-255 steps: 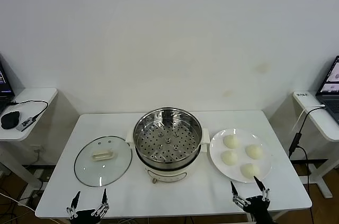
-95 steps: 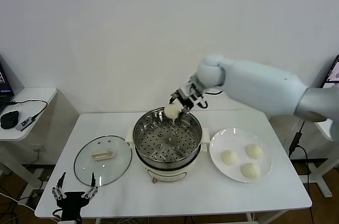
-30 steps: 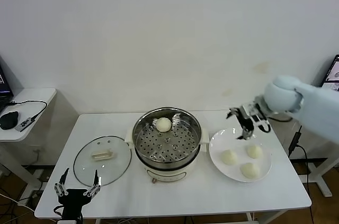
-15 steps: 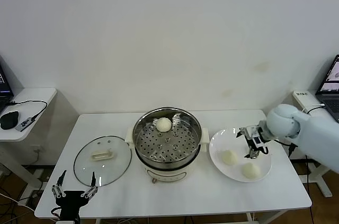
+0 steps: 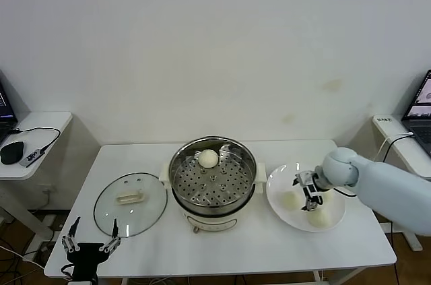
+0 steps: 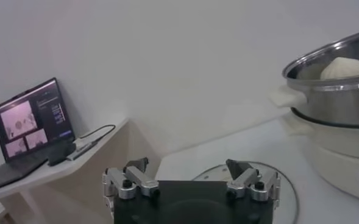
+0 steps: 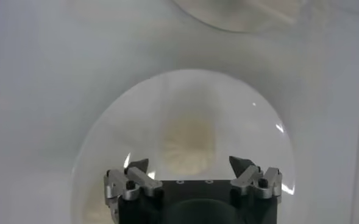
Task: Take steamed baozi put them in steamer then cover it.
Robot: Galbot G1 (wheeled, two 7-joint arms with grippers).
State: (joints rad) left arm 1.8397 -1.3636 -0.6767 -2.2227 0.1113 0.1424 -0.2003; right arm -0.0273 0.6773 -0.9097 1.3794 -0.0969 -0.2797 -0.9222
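The steamer (image 5: 180, 184) stands mid-table with one baozi (image 5: 208, 158) on its perforated tray at the back. Two more baozi (image 5: 290, 200) (image 5: 318, 218) show on the white plate (image 5: 279, 178) to its right. A third is mostly hidden behind my right gripper (image 5: 308, 189), which hangs open and empty just above the plate. In the right wrist view, the right gripper (image 7: 191, 164) has a baozi (image 7: 188, 143) centred ahead of its spread jaws, apart from them. The cover (image 5: 130, 204) lies flat left of the steamer. My left gripper (image 5: 89, 244) is open and parked at the table's front left.
The left wrist view shows the left gripper (image 6: 188, 173), the steamer's rim (image 6: 334, 91) and a laptop (image 6: 30, 119) on a side desk. Side desks stand at both ends of the table (image 5: 236, 248). Another baozi (image 7: 94, 207) lies on the plate (image 7: 124, 122) near the right gripper.
My right gripper has moved from above the plate's back edge down and towards the steamer, low over the baozi on the plate. The left arm has hardly moved.
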